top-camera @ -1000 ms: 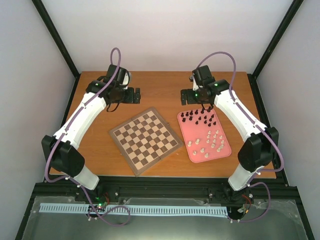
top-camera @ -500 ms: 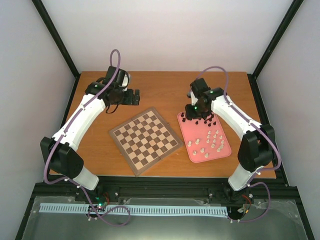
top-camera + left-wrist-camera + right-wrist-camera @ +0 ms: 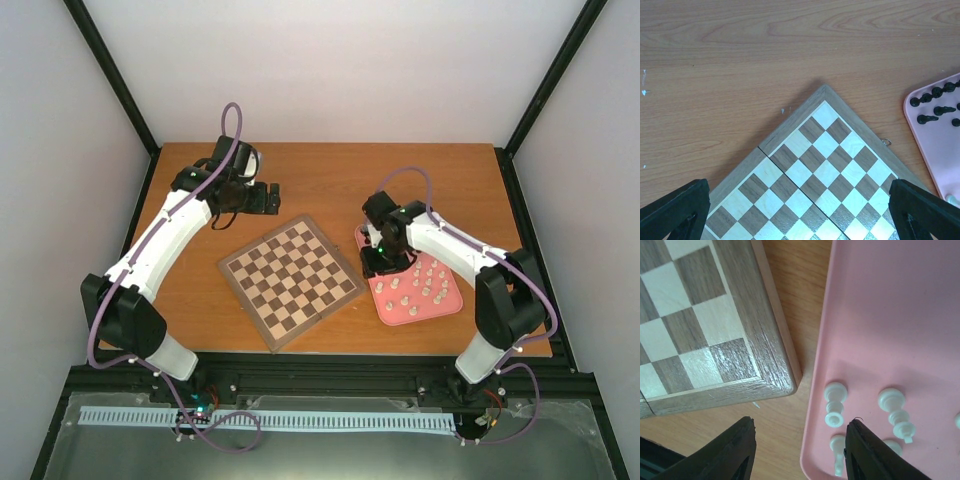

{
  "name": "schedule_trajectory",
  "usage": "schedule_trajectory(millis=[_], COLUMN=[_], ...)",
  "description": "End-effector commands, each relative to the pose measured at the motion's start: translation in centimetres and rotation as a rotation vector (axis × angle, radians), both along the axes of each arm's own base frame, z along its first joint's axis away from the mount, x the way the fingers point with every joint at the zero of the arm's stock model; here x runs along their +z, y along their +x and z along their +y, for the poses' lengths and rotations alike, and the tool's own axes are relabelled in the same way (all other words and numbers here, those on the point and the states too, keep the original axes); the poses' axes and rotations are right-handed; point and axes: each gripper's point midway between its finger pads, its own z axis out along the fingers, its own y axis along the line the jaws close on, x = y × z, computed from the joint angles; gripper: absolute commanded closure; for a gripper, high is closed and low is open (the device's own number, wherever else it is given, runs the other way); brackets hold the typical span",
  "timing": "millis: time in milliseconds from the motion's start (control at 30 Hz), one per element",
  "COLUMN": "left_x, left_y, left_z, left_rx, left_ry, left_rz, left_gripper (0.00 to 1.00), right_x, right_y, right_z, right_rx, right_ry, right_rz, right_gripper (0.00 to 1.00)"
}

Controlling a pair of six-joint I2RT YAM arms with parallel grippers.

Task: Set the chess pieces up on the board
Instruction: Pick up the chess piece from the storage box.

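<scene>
1. The left gripper [image 3: 270, 198] hangs over the table [image 3: 330, 170], just past the board's far corner. Its jaws are spread wide and nothing is between them.
2. The board [image 3: 290, 280] lies flat in the middle of the table, turned at an angle so that one corner points away from the arms.
3. The right gripper [image 3: 801, 425] is low over the tray's left edge, near the board's right corner. Its fingers [image 3: 740, 450] stand partly apart and grip nothing. The gap between them shows bare table, the tray's rim and a couple of white pieces.
4. The pink tray [image 3: 890, 315] sits just right of the board, with a thin strip of table between them.
5. The black pieces [image 3: 932, 107] cluster at the tray's far end. In the top view the right gripper hides most of them.
6. The white pieces [image 3: 420, 280] are scattered over the near half of the tray. In the right wrist view a few lie just beside the right-hand finger, and none is touched.
</scene>
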Motion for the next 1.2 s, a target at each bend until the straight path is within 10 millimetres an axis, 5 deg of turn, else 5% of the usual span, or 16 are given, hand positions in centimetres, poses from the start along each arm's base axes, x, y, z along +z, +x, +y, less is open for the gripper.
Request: schedule_trajectory(millis=[0,1167], left_x=[0.2,-1.5], left_y=[-0.1,0.7], left_z=[-0.2,-0.5], left_rx=[-0.014,-0.012], left_ry=[-0.007,0.008], left_rz=[0.003,0.051], left_gripper=[0.0,0.0], right_x=[0.0,-4.3], right_y=[-0.7,-1.8], right_z=[-0.2,-1.7], right_rx=[-0.03,-0.047], right_ry=[-0.001,-0.114], right_rz=[0.014,0.106], right_gripper=[0.5,0.51])
